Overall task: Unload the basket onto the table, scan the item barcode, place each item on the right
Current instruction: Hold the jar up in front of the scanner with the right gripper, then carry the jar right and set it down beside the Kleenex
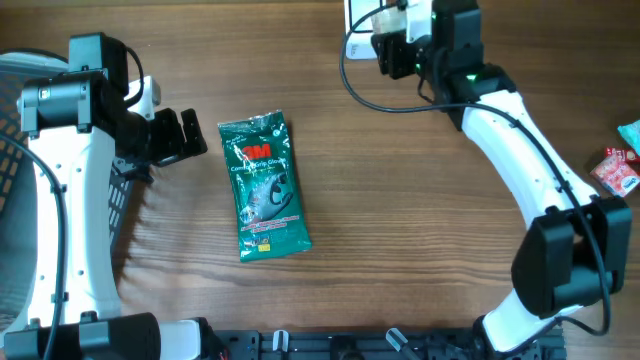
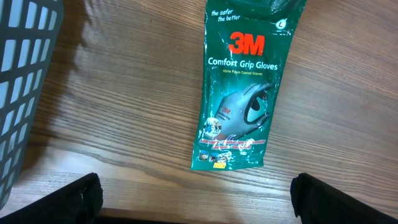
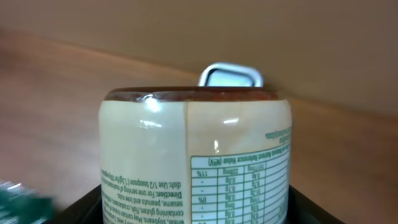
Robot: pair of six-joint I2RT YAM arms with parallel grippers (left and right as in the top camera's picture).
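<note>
Surface: wood-grain table [image 1: 420,200], brown, matte; plain tan wall behind in the right wrist view.
Right gripper [image 1: 392,38]: clamped on the jar [image 3: 193,155], with dark fingers [image 3: 87,205] low on either side of it.
Jar: at the far edge of the table, held up off the wood. It is a round cylinder with a glossy cream label and a dark brown rim on top. The nutrition print reads upside down and no barcode shows on this face.
Key relation: a white box [image 1: 362,22] – likely the scanner – sits just beyond the jar. In the wrist view its rounded silvery frame [image 3: 230,76] peeks over the jar top. The jar's axis is upright in that view. My read is that the next move turns the jar until the code faces the box.
Nearer arm: the right one – the left is well apart from the box.
Left gripper [image 1: 185,135]: jaws wide, holding nothing, hovering just left of the packet [image 1: 265,185].
Packet: flat green crinkly plastic, 3M gloves, lying face up on the wood. Its long axis runs far to near, slightly tilted.
Basket [image 1: 120,195]: grey slotted plastic at the left edge.
Right edge: a red pouch [image 1: 617,170], small, right beside a light-blue packet.
</note>
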